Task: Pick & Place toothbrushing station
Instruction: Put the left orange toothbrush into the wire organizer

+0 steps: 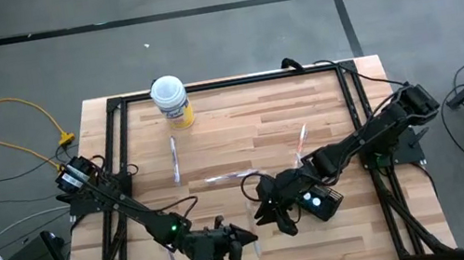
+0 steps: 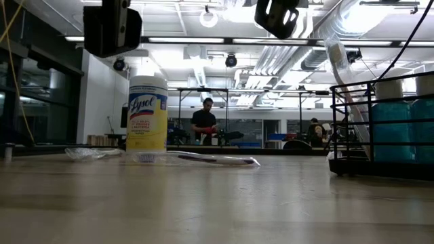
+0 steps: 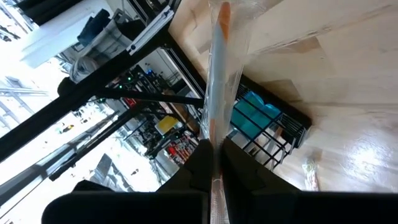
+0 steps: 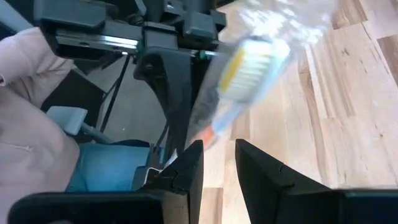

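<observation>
The left gripper (image 3: 214, 155) pinches one wrapped toothbrush (image 3: 217, 81). The right gripper (image 4: 217, 155) faces the same wrapped brush (image 4: 252, 62); it does not grip it yet. The one toothbrushing station (image 3: 289, 127) stands on the table (image 1: 240, 119) near the right gripper, apparently holding teal items. One canister (image 1: 170, 100) stands at the far edge.

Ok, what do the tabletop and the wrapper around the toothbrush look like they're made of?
Tabletop: light wood in joined strips, like butcher block; grain lines and seams show, and a soft sheen suggests a sealed, satin finish.
Wrapper: likely thin clear plastic film, glossy and crinkled; the toothbrush shows through it, with bright highlights along the folds.
</observation>
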Robot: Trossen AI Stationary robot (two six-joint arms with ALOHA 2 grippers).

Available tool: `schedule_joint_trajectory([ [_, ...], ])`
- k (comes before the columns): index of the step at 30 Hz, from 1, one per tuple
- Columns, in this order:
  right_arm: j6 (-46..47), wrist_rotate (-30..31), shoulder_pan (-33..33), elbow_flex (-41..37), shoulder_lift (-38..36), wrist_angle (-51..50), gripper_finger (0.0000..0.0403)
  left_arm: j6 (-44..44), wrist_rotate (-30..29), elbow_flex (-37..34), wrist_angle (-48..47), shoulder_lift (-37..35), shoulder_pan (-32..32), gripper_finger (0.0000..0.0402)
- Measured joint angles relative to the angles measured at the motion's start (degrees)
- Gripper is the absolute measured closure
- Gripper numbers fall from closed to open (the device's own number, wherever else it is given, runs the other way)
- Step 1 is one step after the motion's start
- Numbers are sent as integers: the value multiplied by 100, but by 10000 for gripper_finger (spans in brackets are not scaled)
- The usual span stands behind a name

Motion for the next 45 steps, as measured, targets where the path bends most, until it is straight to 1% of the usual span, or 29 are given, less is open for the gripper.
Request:
schedule_joint_trajectory([
  [8,-44,-4,-54,0,0,136,317,-7,-2,0,-22,0,-87,394],
  [13,-63,-14,-55,0,2,239,317,-4,287,0,4,-1,14,394],
  [20,-67,-24,-55,0,1,259,317,149,522,0,182,-2,185,394],
  [29,-216,-20,-55,0,1,275,317,192,641,0,227,-2,234,394],
  [33,-219,-56,-55,0,1,275,333,197,641,0,230,-2,234,394],
  [39,-214,-210,-58,0,1,289,387,390,662,0,208,-4,234,394],
  [45,-154,-272,-57,0,0,311,391,512,663,0,211,-4,232,394],
])
